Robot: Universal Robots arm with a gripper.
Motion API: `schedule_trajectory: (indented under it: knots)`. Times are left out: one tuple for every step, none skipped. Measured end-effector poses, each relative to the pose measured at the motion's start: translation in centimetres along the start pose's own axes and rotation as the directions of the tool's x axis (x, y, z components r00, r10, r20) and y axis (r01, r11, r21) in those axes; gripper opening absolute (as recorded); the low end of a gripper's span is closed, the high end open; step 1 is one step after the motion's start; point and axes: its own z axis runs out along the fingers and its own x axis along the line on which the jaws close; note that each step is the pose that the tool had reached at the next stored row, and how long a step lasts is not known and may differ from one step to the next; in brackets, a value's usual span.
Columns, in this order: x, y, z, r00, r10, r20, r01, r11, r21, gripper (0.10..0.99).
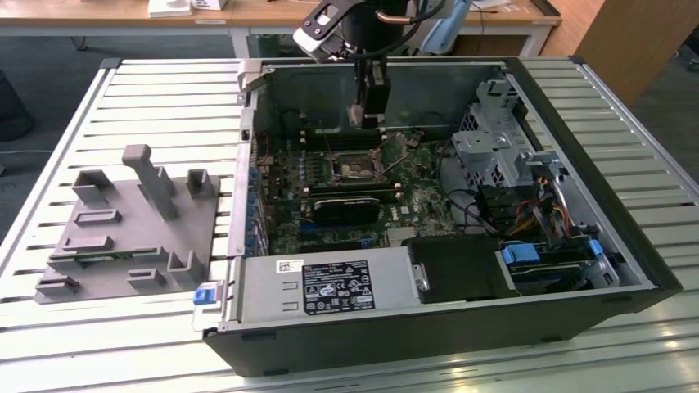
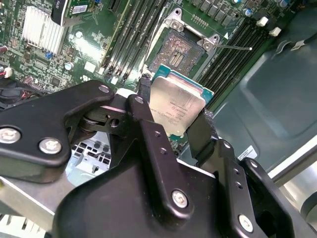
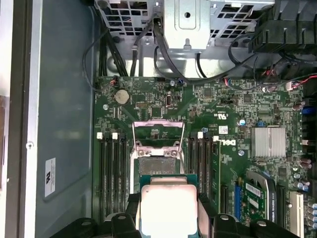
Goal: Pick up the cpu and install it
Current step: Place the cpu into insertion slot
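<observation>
**A:** Where is the cpu [image 2: 177,106], the small flat square chip with the silvery-grey metal top?

**B:** It sits between the black jaws, which are clenched on two opposite edges of it. Both wrist views show a dark finger pressed against each side of the chip [image 3: 169,212], with its metal face towards the cameras.

**A:** Is it seated yet?

**B:** No. It hangs clear above the green motherboard [image 3: 223,109], near the open square processor socket [image 3: 158,161]. The socket's contact field is bare, and the chip is not in it.

**A:** And the arm?

**B:** In the exterior view the black robot arm [image 1: 366,33] reaches down from above into the open black computer case [image 1: 437,348]. Its jaws are low over the far part of the board, just beyond the socket [image 1: 355,169].

**A:** What is around the case?

**B:** It lies on its side on a white slatted tabletop [image 1: 164,106]. A grey plastic fixture plate with upright posts [image 1: 120,237] stands just beside it, on the exterior view's left. Inside, a silver-grey power supply box with a label [image 1: 327,286] sits along the near wall.
</observation>
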Motion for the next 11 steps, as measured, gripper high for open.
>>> schedule_trajectory:
  knots:
    - [0.0,0.0,0.05,1.0,0.0,0.0,0.0,1.0,0.0,0.541]
    - [0.0,-0.01,0.11,1.0,0.0,0.0,0.0,1.0,0.0,0.541]
    - [0.0,-0.01,0.17,1.0,0.0,0.0,0.0,1.0,0.0,0.541]
    - [0.0,-0.01,0.22,1.0,0.0,0.0001,0.0,1.0,0.0,0.541]
    - [0.0,-0.01,0.28,1.0,0.0,0.0,0.0,1.0,0.0,0.541]
    - [0.0,-0.01,0.33,1.0,0.0,0.0001,0.0,1.0,0.0,0.541]
    - [0.0,-0.01,0.4,1.0,0.0,0.0,0.0,1.0,0.0,0.541]
    - [0.01,-0.02,0.45,1.0,0.0,0.0,0.0,1.0,0.0,0.541]
    - [0.01,-0.02,0.51,1.0,0.0,0.0,0.0,1.0,0.0,0.541]
    - [0.01,-0.02,0.56,1.0,0.0,0.0001,0.0,1.0,0.0,0.541]
    - [0.01,-0.02,0.61,1.0,0.0,0.0001,0.0,1.0,0.0,0.541]
